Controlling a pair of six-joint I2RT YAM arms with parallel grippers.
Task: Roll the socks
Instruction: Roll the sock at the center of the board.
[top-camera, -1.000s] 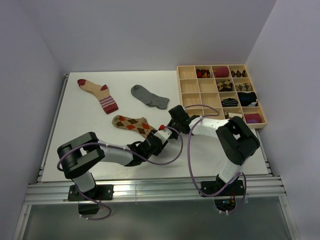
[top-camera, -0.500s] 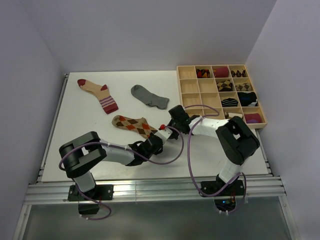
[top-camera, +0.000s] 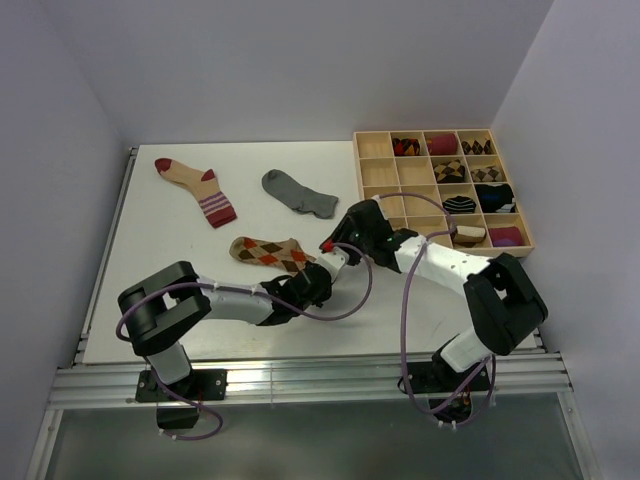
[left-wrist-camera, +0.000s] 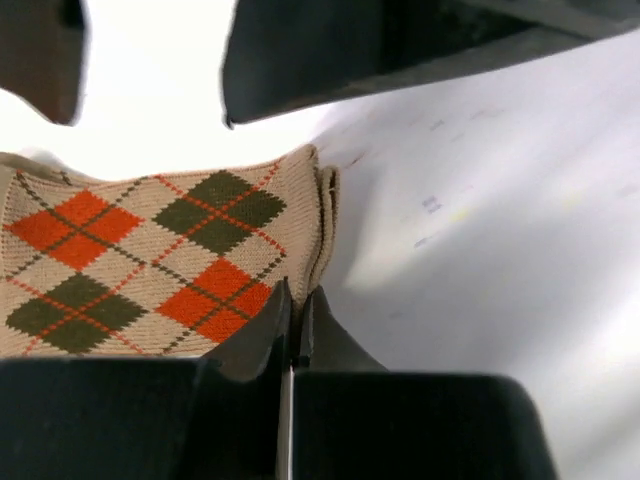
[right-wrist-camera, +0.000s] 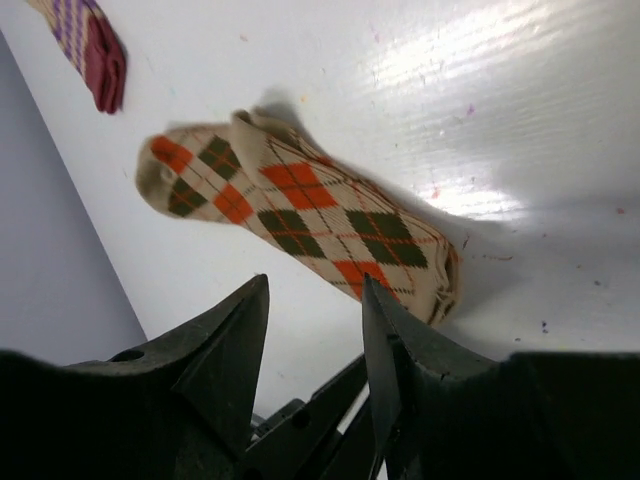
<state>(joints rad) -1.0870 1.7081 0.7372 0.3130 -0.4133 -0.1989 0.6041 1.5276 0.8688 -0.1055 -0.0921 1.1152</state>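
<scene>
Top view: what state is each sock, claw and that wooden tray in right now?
argyle sock: lying unrolled
grey sock: lying flat, unrolled
beige sock: lying flat, unrolled
left gripper: shut, tips at the argyle sock's edge
right gripper: open, empty
wooden tray: partly filled with sock bundles

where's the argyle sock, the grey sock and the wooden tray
argyle sock (top-camera: 268, 253), top view, middle of its diamond pattern
grey sock (top-camera: 297, 193), top view, middle of its body
wooden tray (top-camera: 378, 148), top view, bare floor of the empty far-left corner compartment
</scene>
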